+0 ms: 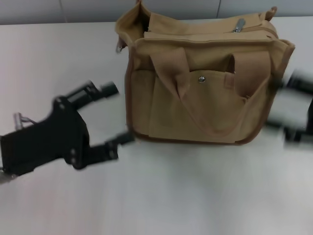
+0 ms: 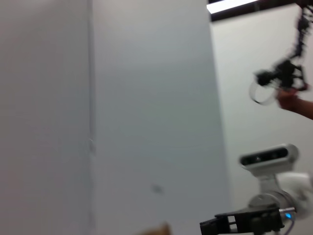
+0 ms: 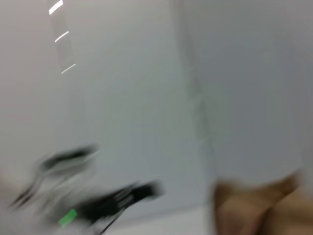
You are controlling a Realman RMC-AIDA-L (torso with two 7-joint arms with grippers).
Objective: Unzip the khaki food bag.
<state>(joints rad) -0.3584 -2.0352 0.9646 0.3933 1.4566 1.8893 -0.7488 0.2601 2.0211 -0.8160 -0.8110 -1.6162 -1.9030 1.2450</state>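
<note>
The khaki food bag [image 1: 205, 93] stands upright on the white table [image 1: 186, 196], front pocket and metal snap [image 1: 201, 78] facing me. Its silver zipper pull [image 1: 239, 24] sits on top near the right end. My left gripper [image 1: 120, 113] is open and empty, just left of the bag's lower left corner. My right gripper [image 1: 295, 105] is a blurred dark shape against the bag's right side. A tan blur of the bag shows in the right wrist view [image 3: 264, 205], and a sliver in the left wrist view [image 2: 157, 228].
A grey wall [image 1: 73, 10] runs behind the table's far edge. The left wrist view looks at the wall, the right arm's wrist camera [image 2: 269, 155] and a person's hand holding a controller [image 2: 286, 83]. The table extends in front of the bag.
</note>
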